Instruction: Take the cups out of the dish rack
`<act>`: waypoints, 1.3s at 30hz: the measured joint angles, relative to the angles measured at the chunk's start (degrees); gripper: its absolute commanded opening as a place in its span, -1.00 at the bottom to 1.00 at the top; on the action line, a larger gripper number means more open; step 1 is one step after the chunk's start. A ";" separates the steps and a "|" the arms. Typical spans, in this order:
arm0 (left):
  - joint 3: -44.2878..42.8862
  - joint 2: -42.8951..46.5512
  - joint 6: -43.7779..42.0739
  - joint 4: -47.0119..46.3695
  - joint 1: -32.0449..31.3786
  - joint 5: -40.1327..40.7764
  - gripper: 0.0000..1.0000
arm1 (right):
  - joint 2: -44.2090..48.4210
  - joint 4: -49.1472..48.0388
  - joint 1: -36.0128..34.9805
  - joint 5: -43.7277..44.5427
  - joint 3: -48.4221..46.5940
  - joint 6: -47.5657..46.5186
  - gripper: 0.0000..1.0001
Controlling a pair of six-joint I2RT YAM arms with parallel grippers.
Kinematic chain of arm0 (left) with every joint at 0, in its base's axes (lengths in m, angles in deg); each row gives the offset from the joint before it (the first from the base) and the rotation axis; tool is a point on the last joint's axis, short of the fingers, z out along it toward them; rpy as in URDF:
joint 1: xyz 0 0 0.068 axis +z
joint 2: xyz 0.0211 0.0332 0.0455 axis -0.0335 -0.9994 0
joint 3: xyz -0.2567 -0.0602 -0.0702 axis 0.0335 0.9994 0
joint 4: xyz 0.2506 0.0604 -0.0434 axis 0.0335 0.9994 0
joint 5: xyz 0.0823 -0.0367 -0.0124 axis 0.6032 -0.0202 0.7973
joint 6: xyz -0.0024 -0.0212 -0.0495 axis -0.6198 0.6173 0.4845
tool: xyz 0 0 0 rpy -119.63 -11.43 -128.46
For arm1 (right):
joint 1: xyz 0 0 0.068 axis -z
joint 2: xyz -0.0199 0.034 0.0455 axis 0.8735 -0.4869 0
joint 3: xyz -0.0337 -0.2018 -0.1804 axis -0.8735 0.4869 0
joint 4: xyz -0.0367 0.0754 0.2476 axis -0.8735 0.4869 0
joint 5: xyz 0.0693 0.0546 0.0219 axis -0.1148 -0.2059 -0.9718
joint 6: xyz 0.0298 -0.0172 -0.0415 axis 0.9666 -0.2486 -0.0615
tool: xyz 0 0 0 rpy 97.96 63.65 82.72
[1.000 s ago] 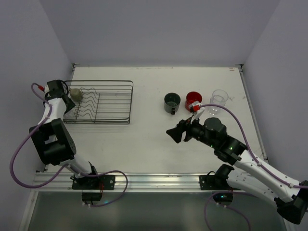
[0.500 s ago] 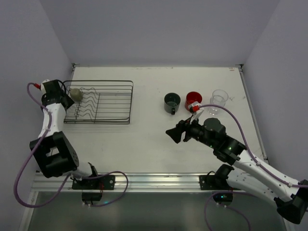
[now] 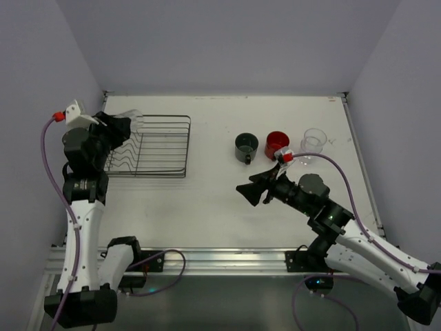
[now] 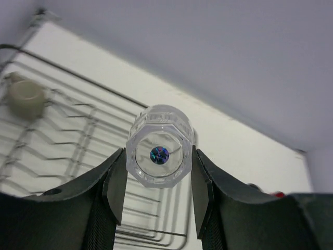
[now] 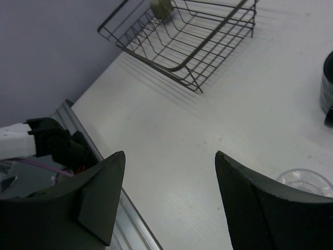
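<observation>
My left gripper (image 3: 121, 127) is shut on a clear glass cup (image 4: 159, 153) with an octagonal base and holds it in the air above the left end of the dish rack (image 3: 160, 147). A small olive-grey cup (image 4: 24, 99) sits in the rack; it also shows in the right wrist view (image 5: 162, 7). A dark grey-green mug (image 3: 246, 146), a red mug (image 3: 278, 143) and a small clear tumbler (image 3: 314, 139) stand on the table at the right. My right gripper (image 3: 251, 192) is open and empty above the table's middle, in front of the mugs.
The dark wire rack (image 5: 182, 31) stands at the table's far left, near the left wall. The table's front rail (image 5: 99, 166) shows under my right gripper (image 5: 170, 156). A clear glass rim (image 5: 307, 179) and the dark mug's edge (image 5: 328, 83) are at the right.
My left arm has risen from the rack's left end with the clear glass cup in its jaws and now hides the olive-grey cup in the top view. The right gripper has barely moved.
</observation>
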 measured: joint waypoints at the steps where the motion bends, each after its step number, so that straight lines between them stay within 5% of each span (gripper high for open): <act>1: 2.23 2.47 1.51 -2.49 -0.79 -3.23 -0.72 | 0.52 -1.18 0.00 -0.59 0.28 0.57 0.44; 7: 19.17 11.50 13.53 -22.18 -8.20 -18.84 -0.76 | -0.76 -17.97 0.00 -7.30 2.14 8.13 0.47; 13: 32.46 12.31 26.43 -40.89 -16.33 -28.68 -0.80 | -15.06 -29.57 0.00 -11.32 -2.56 13.40 0.50; 25: 35.56 14.40 33.70 -56.43 -19.50 -34.86 -0.80 | -29.14 -37.24 0.00 -15.56 -12.39 18.34 0.41; 32: 37.55 12.68 34.36 -58.36 -20.76 -35.12 -0.80 | -32.09 -38.75 0.00 -17.94 -14.53 19.56 0.01; 33: 37.70 12.55 34.36 -58.36 -21.00 -35.15 -0.79 | -32.59 -39.21 0.00 -18.27 -14.84 19.91 -0.40; 36: 37.77 12.09 34.29 -58.73 -21.51 -34.99 -0.33 | -33.70 -40.59 0.00 -19.52 -15.10 21.31 -0.93; 37: 37.77 12.02 34.60 -58.77 -21.53 -34.93 0.04 | -33.97 -41.46 0.04 -19.89 -15.10 22.27 -1.00; 39: 37.68 12.17 34.29 -58.34 -21.62 -34.67 0.35 | -33.68 -42.27 0.15 -20.79 -15.06 23.28 -1.00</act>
